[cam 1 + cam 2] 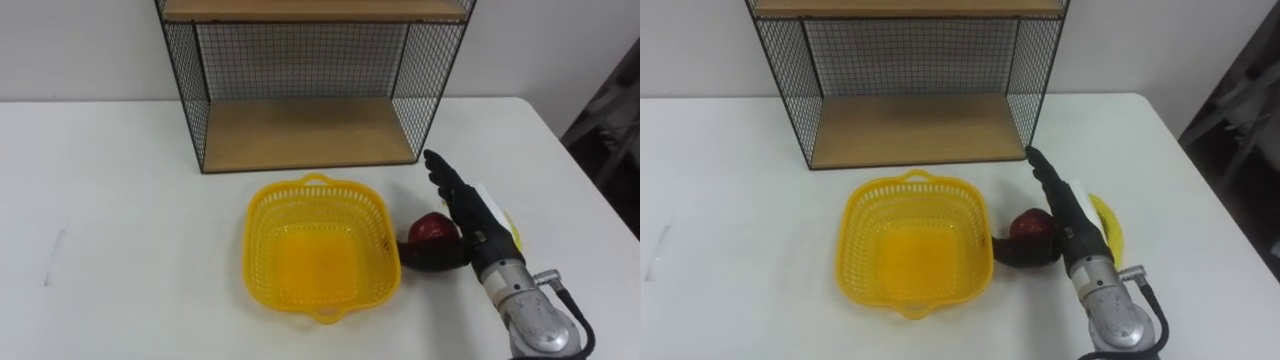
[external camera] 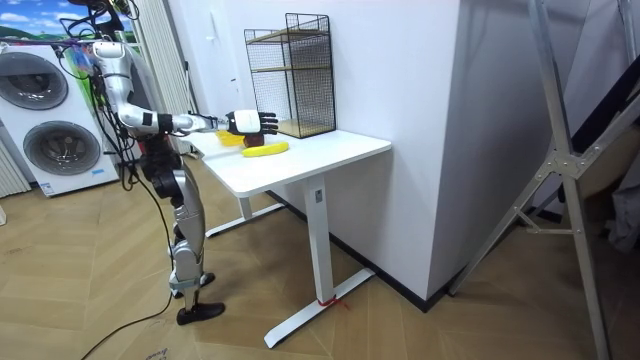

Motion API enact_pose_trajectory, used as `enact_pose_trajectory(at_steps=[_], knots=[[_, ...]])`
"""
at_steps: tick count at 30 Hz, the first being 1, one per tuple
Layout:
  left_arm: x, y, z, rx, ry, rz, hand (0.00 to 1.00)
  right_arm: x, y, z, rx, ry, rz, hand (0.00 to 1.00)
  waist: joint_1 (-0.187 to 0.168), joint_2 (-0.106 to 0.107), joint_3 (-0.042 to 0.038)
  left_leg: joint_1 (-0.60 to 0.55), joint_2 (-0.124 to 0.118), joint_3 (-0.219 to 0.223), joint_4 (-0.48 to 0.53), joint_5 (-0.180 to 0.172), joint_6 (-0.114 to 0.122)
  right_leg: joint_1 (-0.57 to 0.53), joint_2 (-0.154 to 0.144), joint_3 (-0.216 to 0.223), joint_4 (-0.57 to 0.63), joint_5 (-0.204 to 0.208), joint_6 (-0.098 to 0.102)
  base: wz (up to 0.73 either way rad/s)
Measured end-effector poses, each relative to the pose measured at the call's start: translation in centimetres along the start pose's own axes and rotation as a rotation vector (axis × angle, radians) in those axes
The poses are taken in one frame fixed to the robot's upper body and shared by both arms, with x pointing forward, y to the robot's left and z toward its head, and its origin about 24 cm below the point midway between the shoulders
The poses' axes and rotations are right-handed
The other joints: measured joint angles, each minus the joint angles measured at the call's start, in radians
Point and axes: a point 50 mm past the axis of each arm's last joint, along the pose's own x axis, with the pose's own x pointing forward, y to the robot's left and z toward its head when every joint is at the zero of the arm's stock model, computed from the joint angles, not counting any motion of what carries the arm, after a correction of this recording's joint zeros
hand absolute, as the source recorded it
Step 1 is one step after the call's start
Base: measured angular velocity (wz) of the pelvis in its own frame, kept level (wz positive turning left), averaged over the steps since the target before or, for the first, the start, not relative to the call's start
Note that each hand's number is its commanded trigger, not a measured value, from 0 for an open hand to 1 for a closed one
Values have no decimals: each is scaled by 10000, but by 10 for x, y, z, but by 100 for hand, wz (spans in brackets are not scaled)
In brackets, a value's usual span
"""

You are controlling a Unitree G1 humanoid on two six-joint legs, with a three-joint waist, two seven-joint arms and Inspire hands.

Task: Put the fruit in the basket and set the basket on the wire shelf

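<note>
Quick rundown of where your run sits. Your right hand (image 1: 462,212) is out over the right half of the desk (image 1: 120,200), fingers straight and pointing at the far edge, thumb spread wide toward the basket. So it's a wide-open hand, not wrapped around anything as far as I can see. The red apple (image 1: 432,230) sits in the gap between thumb and fingers, and the thumb crosses its near side. I can't tell if the hand is actually touching the apple. In the room view the hand (image 2: 252,122) looks like it's held up above the desk top.

The yellow basket (image 1: 262,215) is around the middle of the desk, a bit closer to the near edge, handles facing the near and far edges, nothing inside it. The apple is just beside its right rim, outside the basket.

The banana (image 1: 511,232) is on the other side of the hand, toward the desk's right edge, mostly hidden behind the fingers. You get a better look at it in the room view (image 2: 265,150), lying flat near the desk's edge.

The wire shelf (image 1: 300,135) stands at the far edge, right behind the basket, with its lower wooden board bare.

Your robot stands upright at the end of the desk on the room view's left, right arm stretched out over the top.
</note>
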Motion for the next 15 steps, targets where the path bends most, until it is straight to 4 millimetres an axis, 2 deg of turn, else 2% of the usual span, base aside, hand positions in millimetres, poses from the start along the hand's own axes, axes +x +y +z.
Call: enact_pose_trajectory(at_steps=[8, 15], knots=[[0, -2, 2, 260, -88, -106, 0, -2, 3, -4, 9, 145, 93, 0, -1, -33, 9, 34, 1, 4, 1, 0, 0, 38, 2, 27, 1, 0, 0, 0], [-1, -3, -2, 261, 16, -127, 0, -12, 7, -26, 130, 1099, 286, 0, 8, -136, 29, 13, -1, -2, 1, -1, 0, 21, -4, -2, 15, -1, 1, 0]])
